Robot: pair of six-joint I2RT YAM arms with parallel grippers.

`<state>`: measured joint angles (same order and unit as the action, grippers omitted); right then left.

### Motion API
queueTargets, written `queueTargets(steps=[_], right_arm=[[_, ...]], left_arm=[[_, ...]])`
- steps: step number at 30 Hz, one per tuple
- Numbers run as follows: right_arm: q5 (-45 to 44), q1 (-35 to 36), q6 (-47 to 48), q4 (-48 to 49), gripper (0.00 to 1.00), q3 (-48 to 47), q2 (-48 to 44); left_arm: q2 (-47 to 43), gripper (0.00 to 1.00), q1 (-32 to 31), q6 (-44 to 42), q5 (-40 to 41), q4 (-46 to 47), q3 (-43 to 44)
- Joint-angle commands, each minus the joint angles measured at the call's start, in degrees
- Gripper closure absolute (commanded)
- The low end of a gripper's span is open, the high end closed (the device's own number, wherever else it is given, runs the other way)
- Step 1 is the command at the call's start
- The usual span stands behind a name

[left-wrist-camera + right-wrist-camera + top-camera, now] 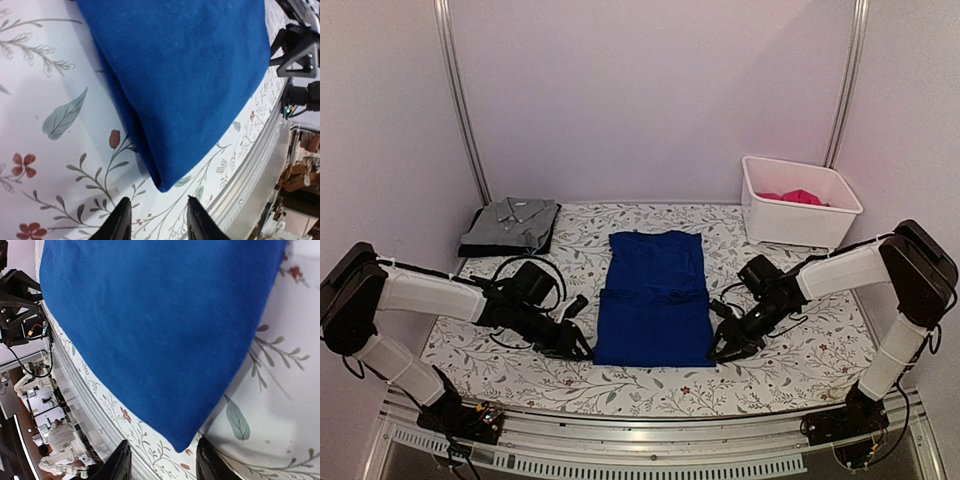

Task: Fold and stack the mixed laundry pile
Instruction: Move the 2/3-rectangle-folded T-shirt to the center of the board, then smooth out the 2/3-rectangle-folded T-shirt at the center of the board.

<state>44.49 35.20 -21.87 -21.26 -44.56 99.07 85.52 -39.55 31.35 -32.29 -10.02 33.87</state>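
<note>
The royal-blue garment (654, 297) lies flat and partly folded in the middle of the table. My left gripper (582, 350) is open at its near left corner (165, 184), fingers apart just short of the cloth. My right gripper (720, 350) is open at its near right corner (187, 442), also holding nothing. The grey collared shirt (510, 224) lies folded at the back left. The magenta-pink garment (792, 197) sits in the white bin (798, 222) at the back right.
The white floral table covering (640, 385) spans the table. A metal rail (650, 430) runs along the near edge, close behind both grippers. Black cables (520, 270) loop from the left arm above the table.
</note>
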Motion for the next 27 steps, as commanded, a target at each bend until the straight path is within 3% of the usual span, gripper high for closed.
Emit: queueTargets(steps=[1,3,6,19,27], right_arm=[[-5.69,-0.25,3.13,-8.67,0.52,-4.83,-6.53],[-6.67,-1.41,3.27,-9.08,0.47,-7.12,-10.08],[-6.53,-2.15,3.18,-7.93,0.45,-11.71,-10.56],[11.6,-2.15,4.67,5.52,0.58,-24.29,10.23],[12.95,-4.56,7.93,5.23,0.61,-29.81,18.67]], left_arm=[[-7.21,0.52,-0.04,-1.58,2.44,-4.13,1.44],[-10.49,0.4,1.37,-2.85,4.31,-4.97,2.73],[-10.32,0.37,3.62,-4.17,3.25,-3.42,6.01],[14.53,0.45,5.74,-2.3,-8.66,11.26,22.9],[23.46,0.48,8.39,-1.36,-10.86,15.13,26.1]])
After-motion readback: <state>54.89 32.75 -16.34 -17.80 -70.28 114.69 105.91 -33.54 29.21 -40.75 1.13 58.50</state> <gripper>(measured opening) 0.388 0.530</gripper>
